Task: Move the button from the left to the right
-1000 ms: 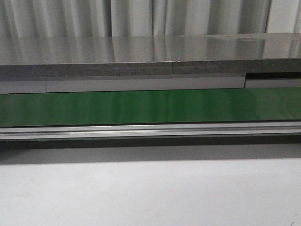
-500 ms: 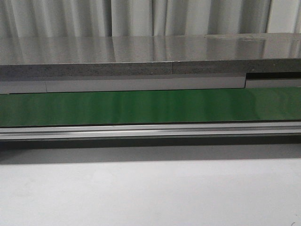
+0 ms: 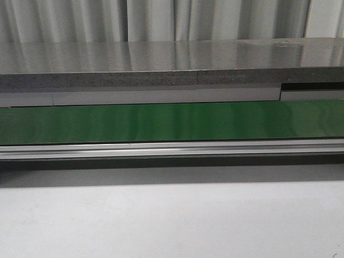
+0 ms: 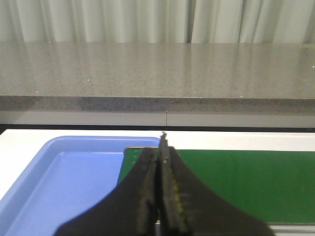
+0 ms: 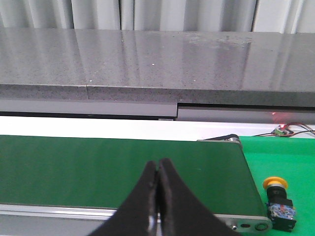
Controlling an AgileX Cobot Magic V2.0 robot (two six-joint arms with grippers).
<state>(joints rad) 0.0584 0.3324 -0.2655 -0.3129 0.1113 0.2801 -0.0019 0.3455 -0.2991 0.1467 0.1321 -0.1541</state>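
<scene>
The button (image 5: pixel 278 199) has a yellow-orange mushroom head and a black boxy body. It shows only in the right wrist view, standing on a bright green surface (image 5: pixel 290 162) just past the end of the green conveyor belt (image 5: pixel 118 167). My right gripper (image 5: pixel 158 165) is shut and empty over the belt, well apart from the button. My left gripper (image 4: pixel 160 147) is shut and empty, over the belt's other end (image 4: pixel 246 182) beside a blue tray (image 4: pixel 64 182). In the front view the belt (image 3: pixel 172 122) shows with no button and no gripper.
A grey stone-look counter (image 3: pixel 172 64) runs behind the belt, with pale curtains behind it. An aluminium rail (image 3: pixel 172 149) edges the belt's near side, and a white table surface (image 3: pixel 172 220) lies in front. Small wires with a red light (image 5: pixel 283 130) sit at the far right.
</scene>
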